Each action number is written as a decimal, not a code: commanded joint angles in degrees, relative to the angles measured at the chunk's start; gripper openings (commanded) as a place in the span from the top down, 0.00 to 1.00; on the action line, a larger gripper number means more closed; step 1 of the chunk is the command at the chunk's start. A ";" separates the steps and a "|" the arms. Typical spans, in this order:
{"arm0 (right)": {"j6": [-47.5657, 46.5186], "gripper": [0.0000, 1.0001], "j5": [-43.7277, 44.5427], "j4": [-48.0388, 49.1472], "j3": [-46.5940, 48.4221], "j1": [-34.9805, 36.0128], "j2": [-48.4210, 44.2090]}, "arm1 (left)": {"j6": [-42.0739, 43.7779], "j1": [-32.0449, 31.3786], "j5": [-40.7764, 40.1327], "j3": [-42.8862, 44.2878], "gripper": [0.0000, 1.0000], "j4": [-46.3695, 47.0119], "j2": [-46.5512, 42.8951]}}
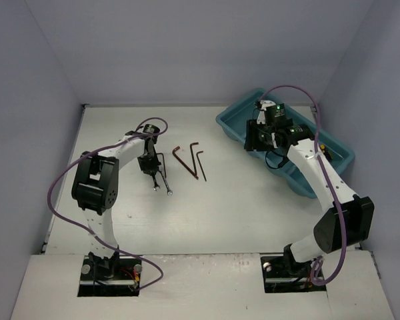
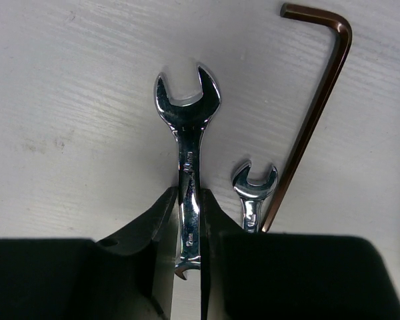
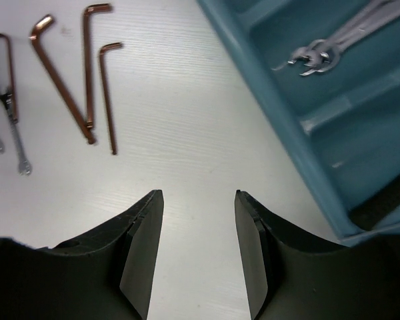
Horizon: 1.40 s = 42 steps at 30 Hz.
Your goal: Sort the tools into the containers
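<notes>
My left gripper is shut on the shaft of a silver open-end wrench, whose head points away over the white table. A smaller silver wrench and a brown hex key lie just to its right. In the top view the left gripper is low at the table's centre left, with hex keys to its right. My right gripper is open and empty above the table beside the teal tray. Silver wrenches lie in one tray compartment.
Three brown hex keys and small thin tools lie left of the right gripper. The teal tray stands at the back right, against the right wall. Grey walls enclose the table on three sides.
</notes>
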 commanded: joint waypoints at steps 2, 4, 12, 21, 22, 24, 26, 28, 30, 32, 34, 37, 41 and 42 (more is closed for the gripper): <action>-0.15 0.45 -10.09 4.65 2.11 5.65 0.19 | 3.84 0.73 1.84 -3.23 1.00 6.01 -9.50; 0.66 0.41 -11.14 5.85 2.58 8.08 1.06 | 5.32 0.73 3.70 -4.42 1.00 8.52 -13.12; 3.16 0.39 -12.35 14.46 4.75 18.21 4.00 | 4.31 0.69 12.73 -8.35 1.00 17.10 -26.60; 4.74 0.40 -7.79 22.80 7.31 29.09 7.87 | -4.25 0.28 22.27 -9.90 1.00 26.03 -35.45; 5.00 0.40 -7.23 23.26 7.98 29.64 8.32 | -4.60 0.10 22.44 -9.81 1.00 26.13 -36.45; 5.32 0.40 -5.63 24.53 8.63 30.99 9.36 | -5.32 -0.30 22.76 -9.73 1.00 26.29 -37.33; 5.37 0.40 -4.30 25.39 9.56 31.86 10.17 | -6.35 -0.44 23.10 -9.99 1.00 26.76 -39.06; 5.26 0.41 -3.11 26.11 10.75 32.58 11.25 | -7.53 -0.50 23.58 -10.37 1.00 27.24 -40.44; 5.34 0.41 -2.47 26.28 11.74 32.74 12.23 | -8.39 -0.55 23.66 -10.69 1.00 27.88 -41.51; 5.51 0.43 -1.85 26.72 12.54 32.83 12.85 | -8.70 -0.94 23.49 -11.13 1.00 27.96 -42.31; 5.43 0.44 -1.67 27.03 13.25 32.92 13.33 | -8.55 -1.20 23.49 -11.22 1.00 27.44 -42.66; 5.41 0.51 -0.93 27.35 14.01 33.11 14.12 | -8.95 -1.97 23.10 -12.19 1.00 27.74 -43.73; 5.32 0.65 0.14 27.60 14.12 33.27 14.13 | -8.35 -3.63 22.14 -12.58 1.00 27.14 -44.35; 5.26 0.73 0.38 27.60 14.10 33.27 13.99 | -8.00 -3.86 21.72 -12.73 1.00 26.99 -44.41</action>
